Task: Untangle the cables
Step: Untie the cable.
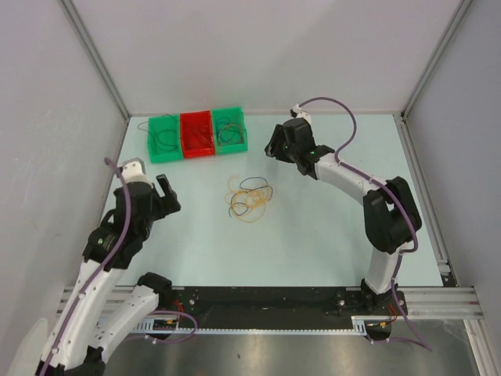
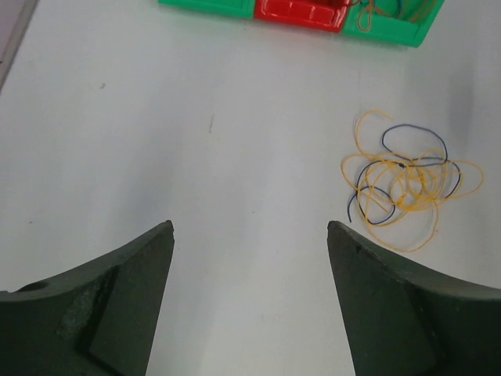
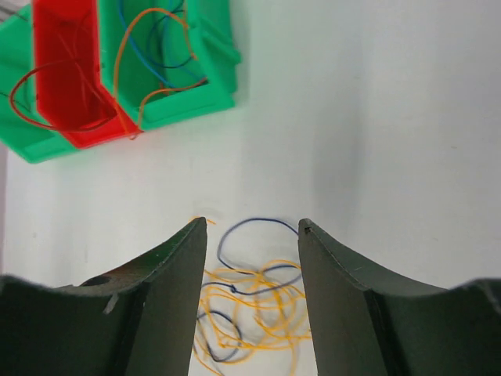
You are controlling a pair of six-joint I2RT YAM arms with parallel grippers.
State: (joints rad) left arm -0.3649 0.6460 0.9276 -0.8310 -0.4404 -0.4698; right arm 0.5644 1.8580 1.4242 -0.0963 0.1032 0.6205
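The cables (image 1: 250, 200) lie tangled in the middle of the table (image 1: 329, 235), bare all round; bins (image 1: 197, 133) sit at its far edge. The left gripper (image 2: 250, 227) is spread wide, the right gripper (image 3: 252, 223) parted, both empty.

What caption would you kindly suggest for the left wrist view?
Open left gripper above the table, tangled yellow and dark cables ahead right.

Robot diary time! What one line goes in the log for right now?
left pincer: open, empty | right pincer: open, empty, facing cable pile | cable pile: tangled, on table, untouched
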